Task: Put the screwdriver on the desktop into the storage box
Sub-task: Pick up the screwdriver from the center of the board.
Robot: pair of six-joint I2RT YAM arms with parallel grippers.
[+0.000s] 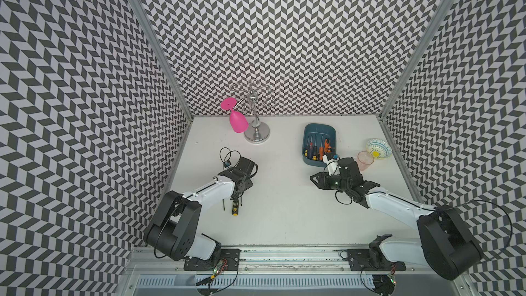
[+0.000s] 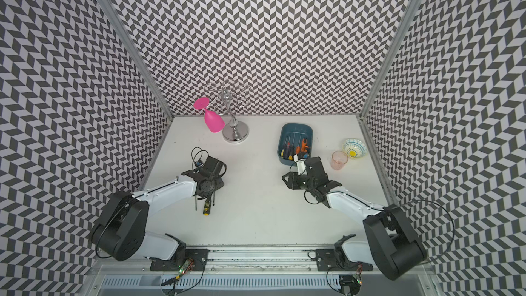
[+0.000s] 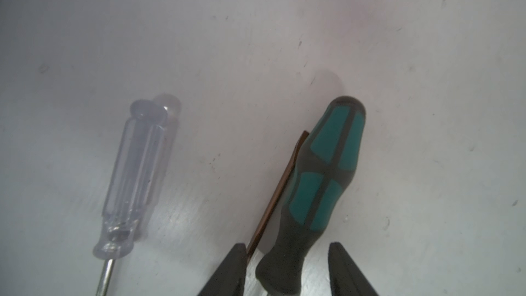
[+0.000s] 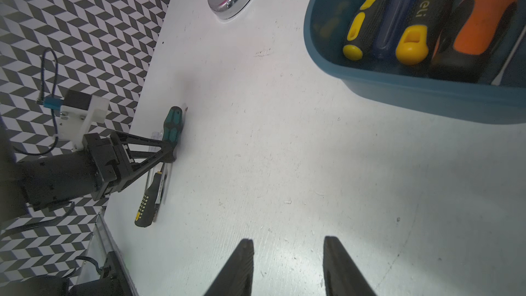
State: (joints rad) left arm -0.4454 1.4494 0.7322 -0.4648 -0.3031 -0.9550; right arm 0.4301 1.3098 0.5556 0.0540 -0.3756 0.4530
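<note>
Teal-and-grey screwdriver (image 3: 321, 172) on the bench (image 3: 284, 38), straddled by the left tool (image 3: 287, 244).
In both top views the left arm (image 1: 205, 192) hides its handle; the storage box (image 1: 320, 129) stands well apart. Left wrist view: jaws apart, either side of the handle's neck; shaft cut off. Right wrist view: right tool (image 4: 287, 240) jaws apart, empty, near the box, whose far end is cropped.

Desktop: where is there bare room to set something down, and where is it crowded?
Free: the middle of the desktop, bordered by the left tool, the right tool, the stand base and the front rail. Crowded: under the left tool, where three screwdrivers lie together; also around the storage box, with cup and bowl near it.
</note>
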